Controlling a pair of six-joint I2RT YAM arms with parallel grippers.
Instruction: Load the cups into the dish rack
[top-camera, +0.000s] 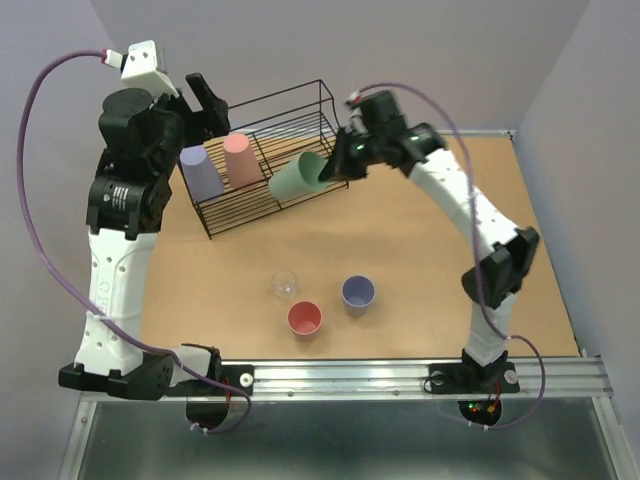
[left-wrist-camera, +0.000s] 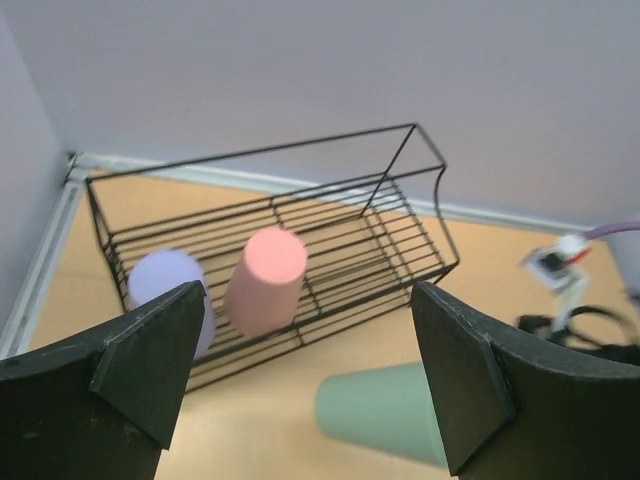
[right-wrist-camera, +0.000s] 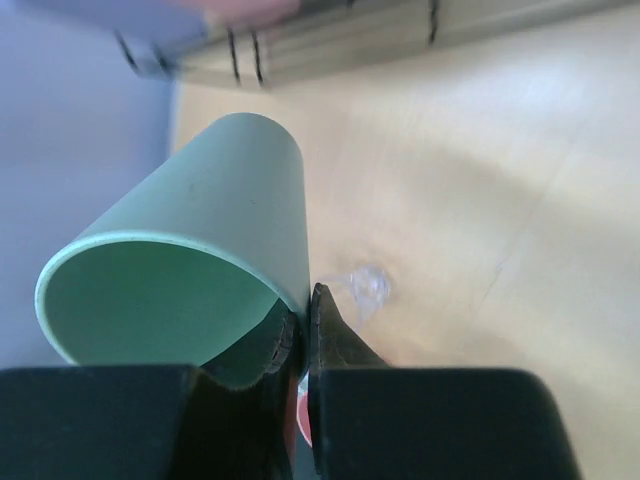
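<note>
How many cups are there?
6: a lavender cup and a salmon cup upside down in the dish rack, the green cup in the right gripper, and a clear cup, pink cup and purple cup upright on the table.

No text, label, brand, number or sign could be read in any of the three views. In the left wrist view, a small white connector on the cable at the far right showed a red and a dark patch, too blurred to tell whether it carried any print.
</note>
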